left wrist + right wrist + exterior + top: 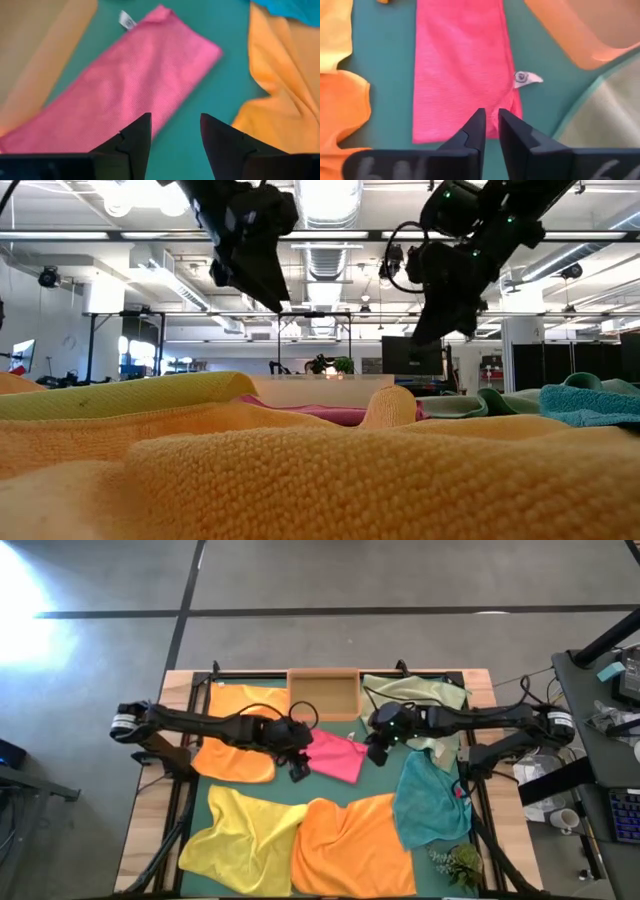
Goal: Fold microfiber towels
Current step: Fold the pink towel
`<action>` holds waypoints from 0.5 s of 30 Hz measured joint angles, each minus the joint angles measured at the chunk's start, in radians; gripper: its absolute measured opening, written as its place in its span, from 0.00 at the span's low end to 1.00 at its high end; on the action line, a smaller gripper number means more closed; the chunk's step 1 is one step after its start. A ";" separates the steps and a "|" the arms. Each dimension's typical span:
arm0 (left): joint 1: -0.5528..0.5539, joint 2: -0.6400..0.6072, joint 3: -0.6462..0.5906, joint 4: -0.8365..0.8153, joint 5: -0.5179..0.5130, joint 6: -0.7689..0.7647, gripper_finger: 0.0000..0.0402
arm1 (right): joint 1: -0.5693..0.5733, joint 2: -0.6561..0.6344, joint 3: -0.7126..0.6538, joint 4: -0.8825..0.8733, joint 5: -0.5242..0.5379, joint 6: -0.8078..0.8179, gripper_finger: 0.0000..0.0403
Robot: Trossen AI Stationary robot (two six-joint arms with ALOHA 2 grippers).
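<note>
The hot pink towel [335, 755] lies flat on the dark green mat [385, 780] at the table's middle, folded into a long narrow strip; its white label [526, 78] sticks out at one long edge. My left gripper [175, 135] hangs open above the strip's left end [145, 85]. My right gripper [490, 125] hangs above its right end [462, 70] with a narrow gap between its fingers. In the low view both grippers [280, 300] [425, 335] are well clear of the cloth [320, 412].
Loose towels ring the pink one: orange [240, 735] at the left, yellow [245, 840] and orange [355, 845] along the near edge, teal [430, 800] at the right, pale green [420, 695] at the far right. A wooden tray [323, 695] stands at the far edge and a small plant [460, 862] at the near right.
</note>
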 joint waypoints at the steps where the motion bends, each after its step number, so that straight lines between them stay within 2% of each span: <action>1: -0.016 0.000 -0.008 0.000 -0.009 -0.014 0.39 | -0.003 0.014 0.000 0.004 -0.008 0.015 0.14; 8: -0.093 -0.002 -0.031 -0.009 -0.090 -0.046 0.39 | -0.008 0.107 0.000 0.031 -0.016 0.034 0.31; 15: -0.105 -0.002 -0.069 -0.009 -0.094 -0.102 0.39 | -0.009 0.214 0.014 0.041 -0.015 0.040 0.42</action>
